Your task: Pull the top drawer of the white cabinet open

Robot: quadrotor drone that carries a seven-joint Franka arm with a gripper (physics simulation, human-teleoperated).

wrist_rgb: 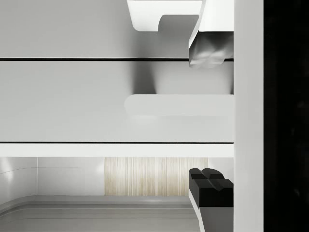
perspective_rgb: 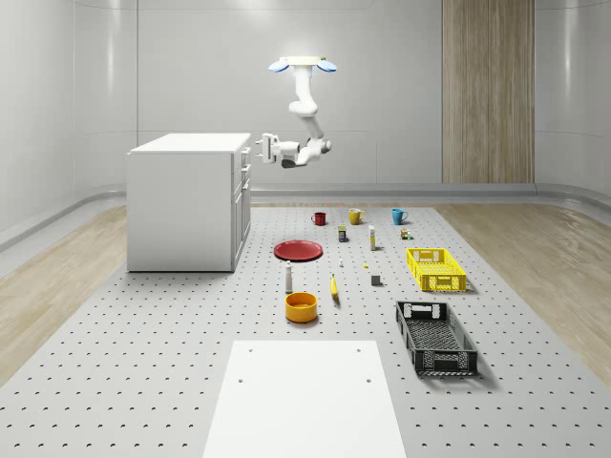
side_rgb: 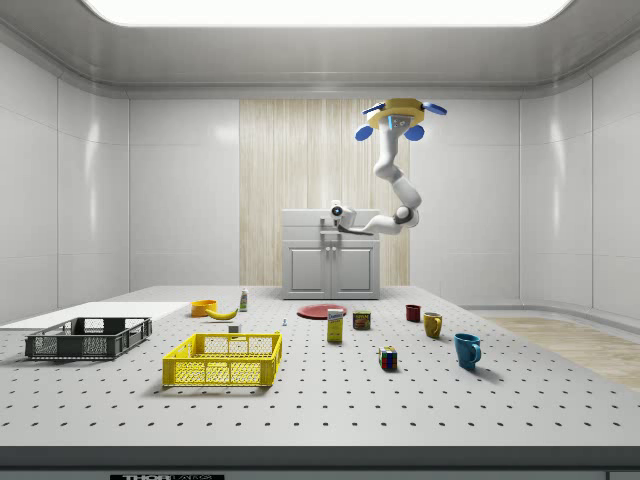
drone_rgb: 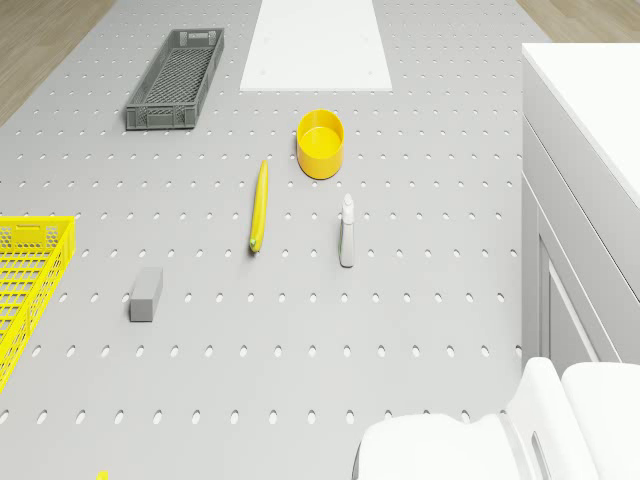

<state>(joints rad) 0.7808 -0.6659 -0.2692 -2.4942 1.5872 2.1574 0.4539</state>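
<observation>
**A:** Where is the drone, and how much room does it have?

**B:** The drone (perspective_rgb: 303, 65) hovers high over the bench (perspective_rgb: 143, 334), out in front of the white cabinet (perspective_rgb: 181, 205) and above the stretch near the red plate (perspective_rgb: 298, 250). There is open air all around it. Its arm (perspective_rgb: 305, 110) hangs down and bends towards the cabinet face.

**A:** And the cabinet?

**B:** It stands near the bench's far left corner in the whole-scene view. The top drawer (wrist_rgb: 72, 101) sits just under the cabinet's top edge, its front level with the rest of the face.

**A:** What about the hand?

**B:** The gripper (wrist_rgb: 210, 118) is right at that drawer front. Its fingers are spread, one above and one below the handle (wrist_rgb: 164, 104), and are not clamped on it.

**A:** Is anything in the way?

**B:** The plate lies nearest, on the bench in front of the cabinet and well below the arm. Beyond it, towards the far edge, stand a red mug (perspective_rgb: 320, 218), a yellow mug (perspective_rgb: 355, 216) and a blue mug (perspective_rgb: 398, 216). Towards the near edge are a bottle (perspective_rgb: 288, 278), a banana (perspective_rgb: 334, 286) and a yellow bowl (perspective_rgb: 301, 306). A yellow crate (perspective_rgb: 435, 269) and a dark crate (perspective_rgb: 435, 336) lie along the right side, well apart from the cabinet.
</observation>
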